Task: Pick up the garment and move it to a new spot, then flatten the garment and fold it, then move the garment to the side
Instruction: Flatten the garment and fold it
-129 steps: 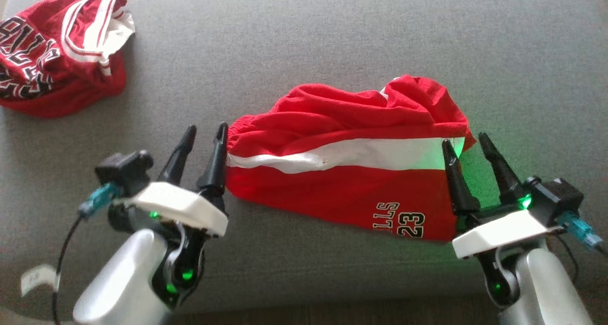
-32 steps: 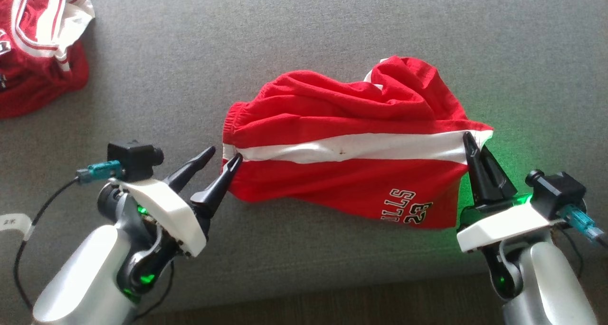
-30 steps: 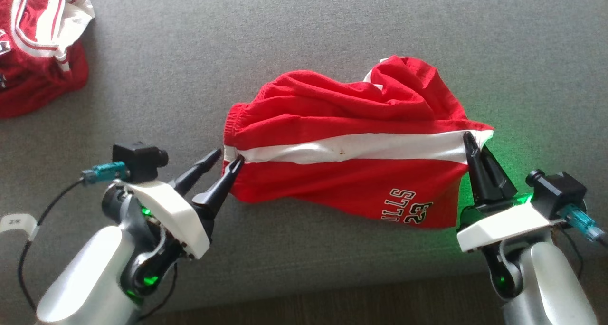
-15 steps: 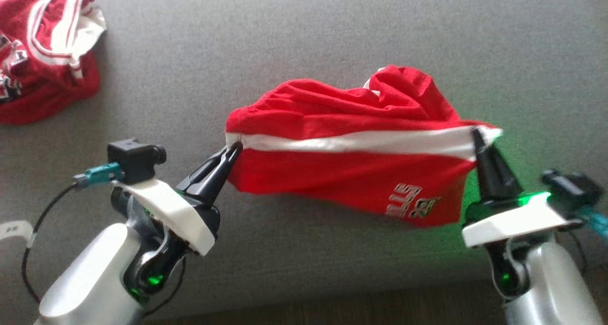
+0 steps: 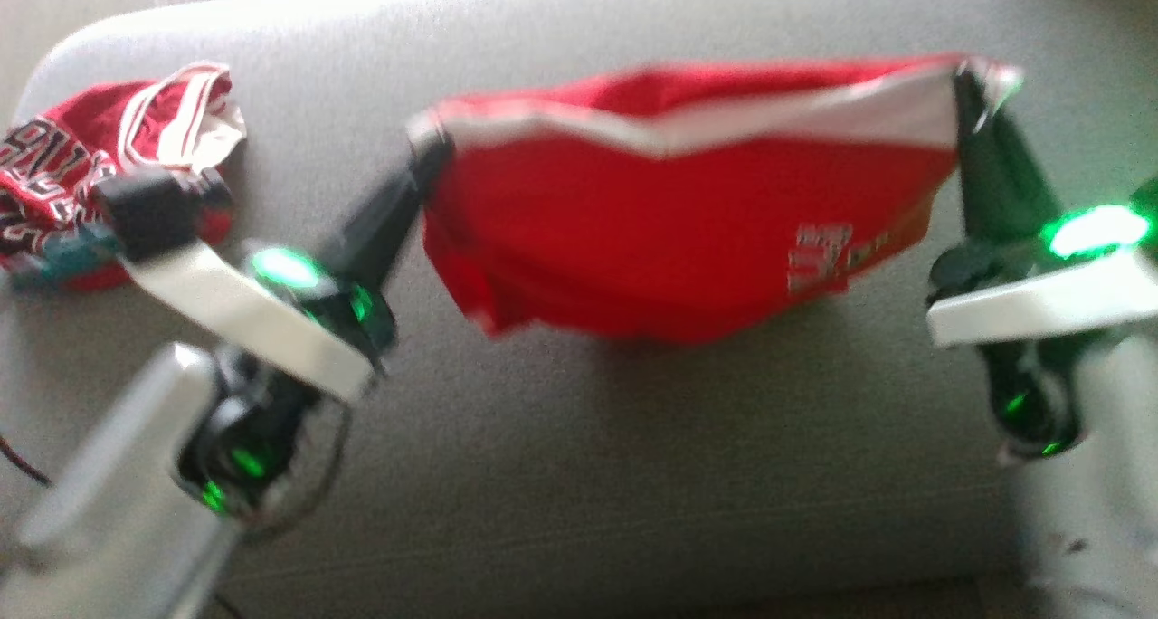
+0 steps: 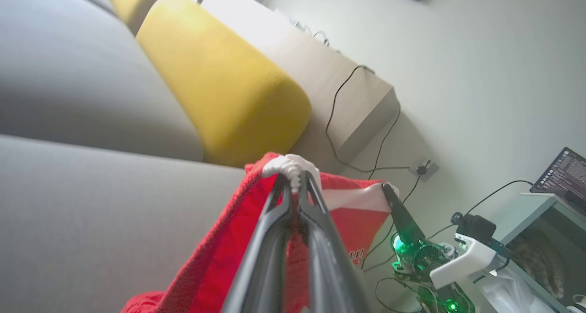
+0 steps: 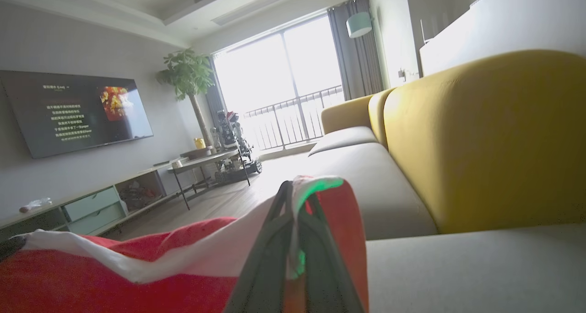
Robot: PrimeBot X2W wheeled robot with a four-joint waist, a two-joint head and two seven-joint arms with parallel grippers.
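Here the red shorts hang stretched over the grey sofa seat, white-striped edge clamped at one end in my left pincer, at the other in my right pincer, a red jersey lying apart.

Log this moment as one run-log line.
stage: pick-up | left hand: shut on red shorts, white-stripe end | right hand: shut on opposite end | red shorts: stretched between hands above grey sofa | second red garment: far left

Left end effector clamped on left top corner of the shorts, fingers angled up-right; right end effector clamped on right top corner, fingers near upright.
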